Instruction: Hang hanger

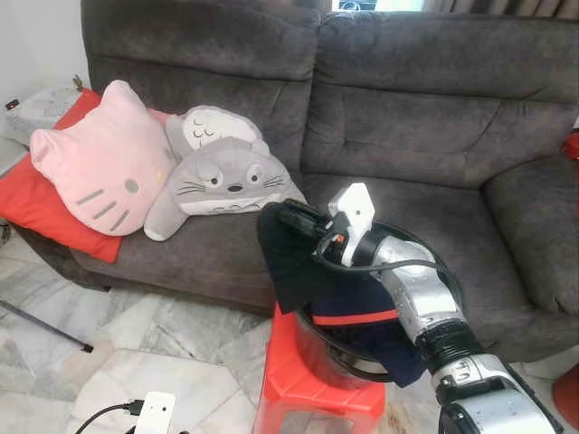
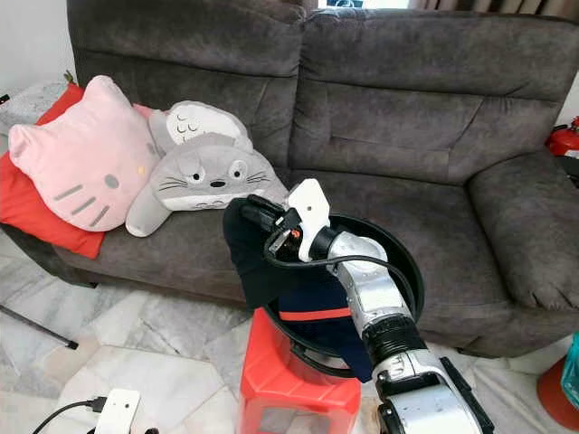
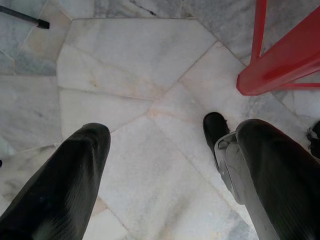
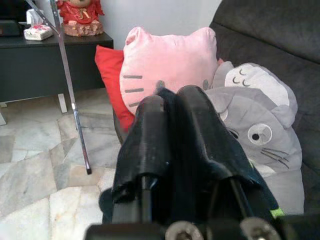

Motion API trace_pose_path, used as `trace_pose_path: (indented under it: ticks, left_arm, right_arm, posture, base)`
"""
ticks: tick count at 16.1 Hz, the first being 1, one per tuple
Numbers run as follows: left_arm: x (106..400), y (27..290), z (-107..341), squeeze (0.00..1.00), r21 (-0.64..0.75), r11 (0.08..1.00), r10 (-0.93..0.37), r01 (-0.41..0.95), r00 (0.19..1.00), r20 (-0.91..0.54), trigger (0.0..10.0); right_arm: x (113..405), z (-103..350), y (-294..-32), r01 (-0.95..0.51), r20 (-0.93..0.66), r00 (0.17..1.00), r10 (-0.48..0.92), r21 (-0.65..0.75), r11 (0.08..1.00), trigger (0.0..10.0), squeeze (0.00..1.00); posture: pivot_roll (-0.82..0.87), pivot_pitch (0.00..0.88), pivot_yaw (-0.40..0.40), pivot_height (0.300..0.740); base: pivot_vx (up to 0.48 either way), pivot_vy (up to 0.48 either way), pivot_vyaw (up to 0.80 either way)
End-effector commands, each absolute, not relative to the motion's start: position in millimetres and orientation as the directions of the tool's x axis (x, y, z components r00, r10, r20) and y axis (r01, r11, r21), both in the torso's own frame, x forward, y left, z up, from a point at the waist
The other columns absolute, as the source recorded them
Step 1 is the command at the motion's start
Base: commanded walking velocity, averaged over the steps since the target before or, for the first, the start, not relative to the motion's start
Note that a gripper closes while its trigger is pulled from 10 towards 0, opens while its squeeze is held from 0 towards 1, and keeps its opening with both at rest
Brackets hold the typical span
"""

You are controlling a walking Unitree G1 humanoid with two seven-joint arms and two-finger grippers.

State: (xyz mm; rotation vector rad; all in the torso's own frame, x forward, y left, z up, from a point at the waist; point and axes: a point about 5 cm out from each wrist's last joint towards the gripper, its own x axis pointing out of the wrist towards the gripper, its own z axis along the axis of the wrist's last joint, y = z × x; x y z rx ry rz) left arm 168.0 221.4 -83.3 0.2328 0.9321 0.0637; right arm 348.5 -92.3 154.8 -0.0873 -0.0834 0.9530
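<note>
Right gripper (image 1: 288, 217): clamped on a dark garment (image 1: 294, 262), fingers pressed together with cloth pinched between them, as the right wrist view shows.
Garment: lifted above the black basket (image 2: 409, 262) that sits on the red stool (image 1: 282, 384), near the sofa (image 1: 434, 117); its lower folds drape into the basket.
Hanger: I cannot make one out; it may be hidden inside the cloth.
Left gripper (image 3: 160, 175): fingers apart, hanging idle over the marble floor (image 3: 130, 85).
Doing it well: raise until the cloth clears the basket rim, keep the pinch firm, and avoid snagging the folds.
Possible target: a thin metal pole (image 4: 70, 85) stands far left, past the pink cushion (image 1: 99, 167).
</note>
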Motion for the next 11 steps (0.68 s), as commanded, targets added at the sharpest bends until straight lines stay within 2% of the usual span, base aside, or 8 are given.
trace_pose_path:
  ticks: [1, 7, 9, 11]
  left_arm:
    - [161, 222, -87, 0.0, 0.231, 0.97, 0.152, 0.07, 0.569, -0.808, 10.0]
    - [160, 221, -87, 0.0, 0.233, 0.97, 0.153, 0.072, 0.564, -0.812, 10.0]
    - [160, 221, -87, 0.0, 0.232, 0.97, 0.154, 0.07, 0.563, -0.812, 10.0]
    - [160, 221, -87, 0.0, 0.234, 0.97, 0.153, 0.073, 0.563, -0.812, 10.0]
  right_arm:
    - [349, 162, -89, -0.816, 0.049, 0.563, 0.825, -0.122, 0.564, 10.0, 1.0]
    - [343, 166, -91, -0.804, 0.052, 0.575, 0.817, -0.15, 0.575, 10.0, 1.0]
    - [341, 169, -98, -0.762, 0.082, 0.623, 0.778, -0.157, 0.628, 10.0, 1.0]
    - [335, 170, -109, -0.675, 0.123, 0.708, 0.695, -0.167, 0.718, 10.0, 1.0]
  posture:
    - [-0.12, 0.0, 0.0, 0.74]
    - [-0.12, 0.0, 0.0, 0.74]
    - [-0.12, 0.0, -0.001, 0.74]
    - [-0.13, 0.0, 0.001, 0.74]
  base:
    - [0.0, 0.0, 0.0]
    - [0.0, 0.0, 0.0]
    - [0.0, 0.0, 0.0]
    - [0.0, 0.0, 0.0]
